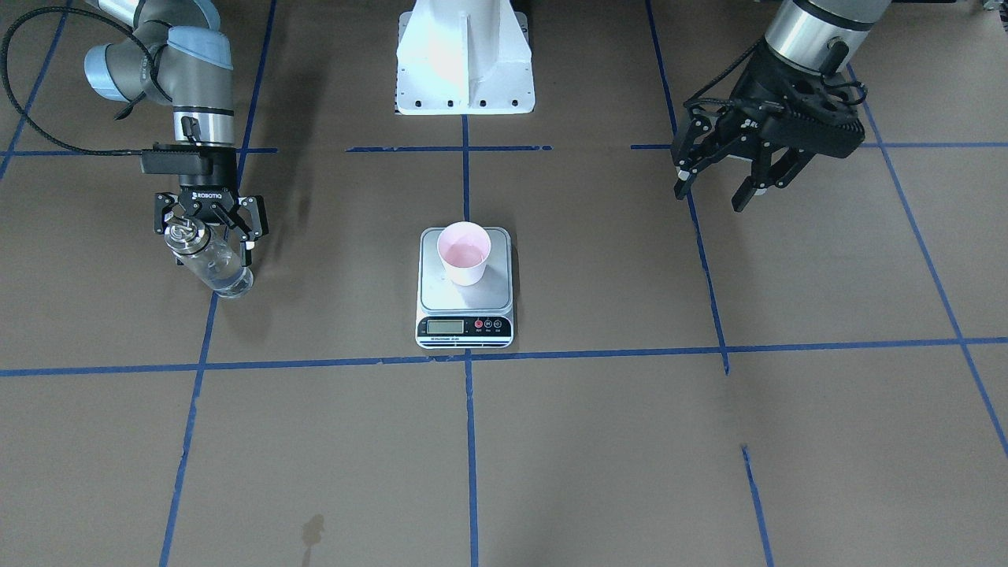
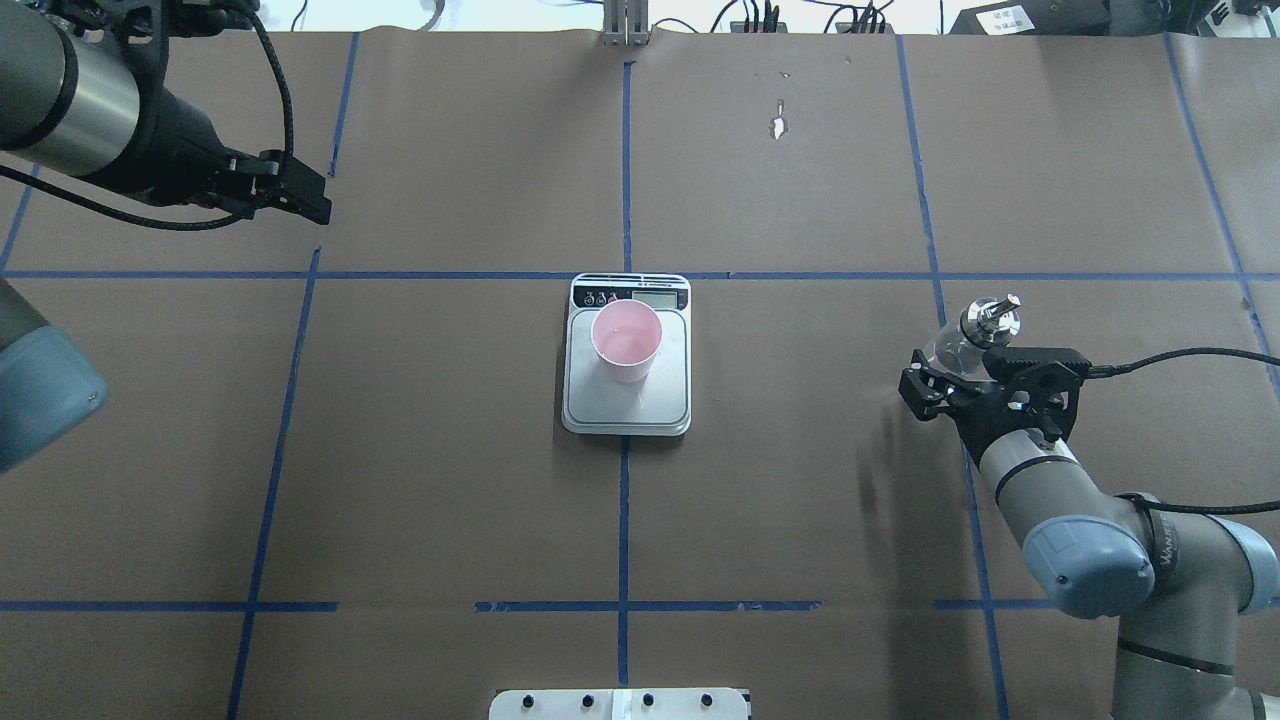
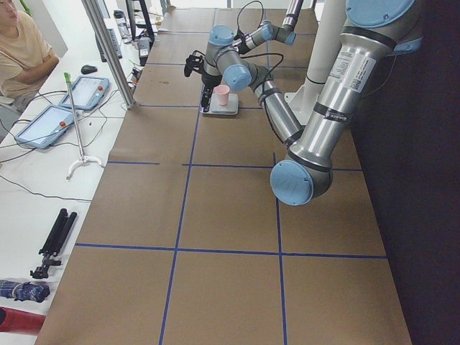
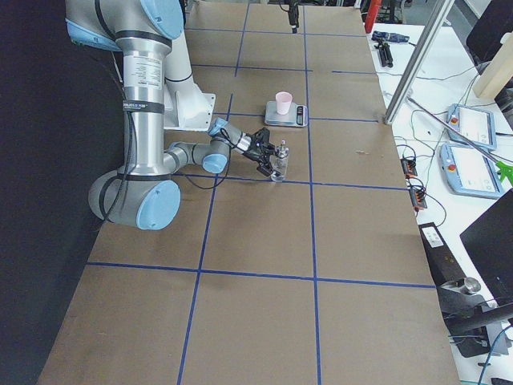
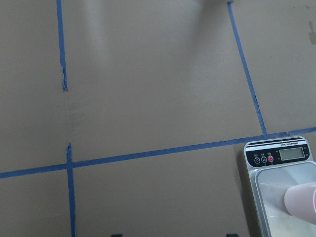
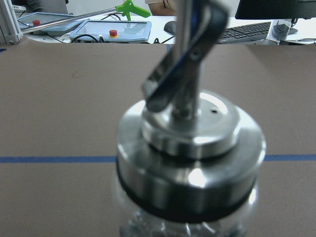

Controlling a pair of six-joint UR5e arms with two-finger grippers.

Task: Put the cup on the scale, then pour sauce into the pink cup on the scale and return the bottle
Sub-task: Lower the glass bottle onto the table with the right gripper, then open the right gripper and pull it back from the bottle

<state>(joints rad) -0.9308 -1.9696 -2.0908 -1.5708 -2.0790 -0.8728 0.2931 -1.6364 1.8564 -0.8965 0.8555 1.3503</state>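
right gripper (image 1: 209, 238) around metal-collared glass bottle (image 1: 214, 268), left gripper (image 1: 711, 195) spread, tapered cup (image 1: 465, 253) on square scale (image 1: 494, 296).

Bright, even light, soft shadows; the bottle (image 6: 190, 163) close-up is blurred, with glare.

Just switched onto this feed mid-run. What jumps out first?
First is the pink cup standing on the scale at the table's centre, with what looks like a little liquid shining inside. Next, on the robot's right side, the right gripper straddles the glass bottle; whether it actually grips it, I cannot tell. The left gripper hangs open and empty on the other side.
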